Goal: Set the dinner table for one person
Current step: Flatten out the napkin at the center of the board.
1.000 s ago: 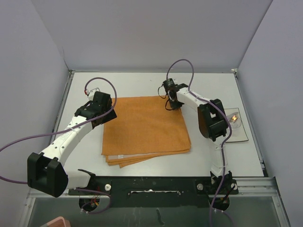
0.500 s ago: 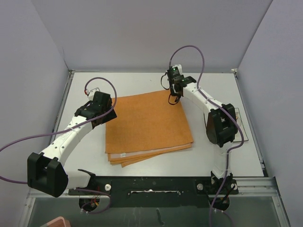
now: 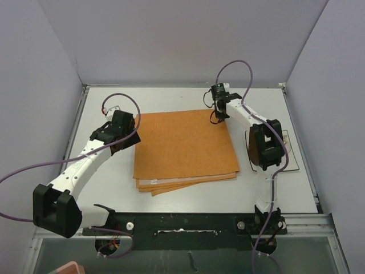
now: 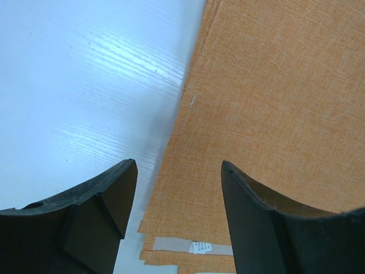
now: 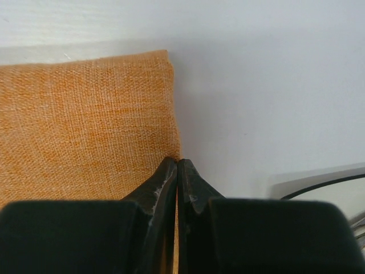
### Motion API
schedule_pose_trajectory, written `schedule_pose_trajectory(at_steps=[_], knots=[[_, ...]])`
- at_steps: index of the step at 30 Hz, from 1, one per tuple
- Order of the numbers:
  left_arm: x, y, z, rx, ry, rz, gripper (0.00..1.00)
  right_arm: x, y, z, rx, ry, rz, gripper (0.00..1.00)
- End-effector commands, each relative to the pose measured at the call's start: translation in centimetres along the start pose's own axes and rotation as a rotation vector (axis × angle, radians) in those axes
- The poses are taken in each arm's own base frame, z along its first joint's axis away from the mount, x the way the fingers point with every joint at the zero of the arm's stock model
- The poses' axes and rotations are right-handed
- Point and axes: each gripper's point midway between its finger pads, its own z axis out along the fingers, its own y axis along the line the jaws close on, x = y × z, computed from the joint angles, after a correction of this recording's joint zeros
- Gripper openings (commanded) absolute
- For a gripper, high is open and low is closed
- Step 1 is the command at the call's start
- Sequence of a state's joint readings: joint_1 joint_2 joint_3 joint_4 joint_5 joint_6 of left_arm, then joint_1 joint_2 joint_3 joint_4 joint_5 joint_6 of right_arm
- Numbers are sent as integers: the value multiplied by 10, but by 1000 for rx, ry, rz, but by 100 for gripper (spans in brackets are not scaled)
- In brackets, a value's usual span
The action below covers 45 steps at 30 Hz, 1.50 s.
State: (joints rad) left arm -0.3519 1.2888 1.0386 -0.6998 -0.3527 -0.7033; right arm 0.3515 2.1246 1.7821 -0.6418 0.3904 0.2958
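Cloth (image 3: 185,145) has shifted right, dragged by right gripper (image 5: 178,162) clamped on its far-right edge; left gripper (image 4: 178,171) part-open, empty; placemat positioning underway.

1. The left tool (image 4: 178,191) shows only two finger ends in its wrist view; the bottom edge cuts off the rest.
2. The orange cloth (image 4: 274,114) runs past that view's top and right edges. The print on its white label (image 4: 194,246) is too small to read.
3. The right tool (image 5: 178,164) pinches the cloth's edge, and its dark body hides the fabric below.
4. The right arm's housing (image 3: 263,145) covers most of a dark-outlined thing (image 3: 290,161) on the tabletop (image 3: 171,97); what it is cannot be told.
5. The top view's bottom edge cuts off a pink object (image 3: 67,267).
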Motion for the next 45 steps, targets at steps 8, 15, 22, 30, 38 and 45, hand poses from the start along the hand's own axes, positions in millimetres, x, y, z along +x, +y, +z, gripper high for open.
schedule_pose_trajectory(at_steps=[8, 15, 22, 30, 38, 45], knots=[[-19, -18, -13, 96, -68, 17, 60, -21, 1, -35, -12, -79, 42, 57], [-18, -78, 10, 336, -3, 239, 60, -58, 24, -137, -132, -291, -16, 59], [-17, -82, 78, 204, 155, 203, 0, 59, 46, -130, -200, -72, -115, 0], [-16, -86, 142, 134, 241, 180, 0, 91, 18, -124, -117, -14, -140, 0], [-18, -80, 190, 61, 316, 190, 0, 128, 24, -101, -82, 167, -183, 0], [-22, -90, 211, 68, 327, 200, 0, 170, 33, -77, -59, 331, -216, 0]])
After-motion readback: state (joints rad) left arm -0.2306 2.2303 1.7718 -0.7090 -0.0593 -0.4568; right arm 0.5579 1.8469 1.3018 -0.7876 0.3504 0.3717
